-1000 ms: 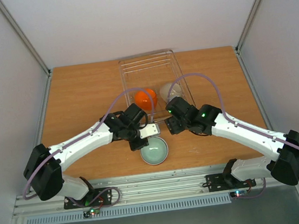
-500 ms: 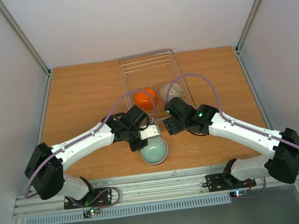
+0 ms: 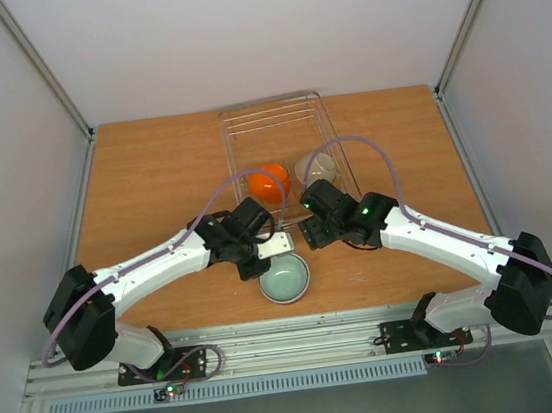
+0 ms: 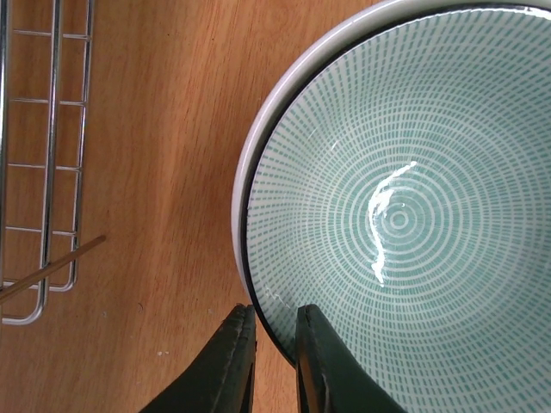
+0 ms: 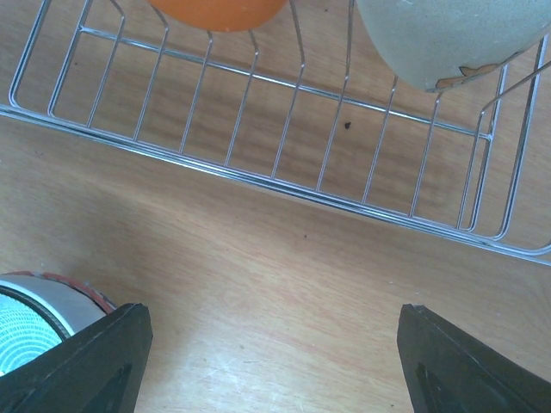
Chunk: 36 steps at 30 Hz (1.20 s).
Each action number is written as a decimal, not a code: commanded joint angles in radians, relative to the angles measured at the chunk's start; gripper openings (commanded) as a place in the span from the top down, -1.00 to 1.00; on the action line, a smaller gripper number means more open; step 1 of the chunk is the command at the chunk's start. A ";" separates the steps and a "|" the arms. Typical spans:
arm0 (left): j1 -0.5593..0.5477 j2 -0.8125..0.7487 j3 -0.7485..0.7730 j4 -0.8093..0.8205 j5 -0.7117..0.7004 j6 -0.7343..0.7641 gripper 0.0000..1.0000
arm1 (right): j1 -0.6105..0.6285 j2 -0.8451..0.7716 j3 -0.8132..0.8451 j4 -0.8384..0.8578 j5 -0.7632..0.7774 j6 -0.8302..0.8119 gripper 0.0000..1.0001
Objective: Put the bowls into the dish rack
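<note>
- On the brown table (image 3: 152, 181), far middle: the wire dish rack (image 3: 274, 129).
- In its near end: orange bowl (image 3: 268, 182) on the left, beige bowl (image 3: 317, 168) on the right.
- Just in front of the rack, on the wood: green dotted bowl (image 3: 285, 279), maybe sitting inside another bowl.
- Left gripper (image 4: 275, 325): closing on that bowl's rim.
- Right gripper (image 5: 271, 331): fingers wide apart, holding nothing, over the wood beside the rack.

left end effector (image 4: 275, 323): fingers closing on bowl (image 4: 405, 215) rim | right end effector (image 5: 271, 318): fingers wide apart | arms angled inward
</note>
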 commanded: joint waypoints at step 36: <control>-0.002 -0.022 -0.015 -0.021 0.061 0.024 0.42 | -0.003 0.070 0.001 0.043 -0.011 0.012 -0.62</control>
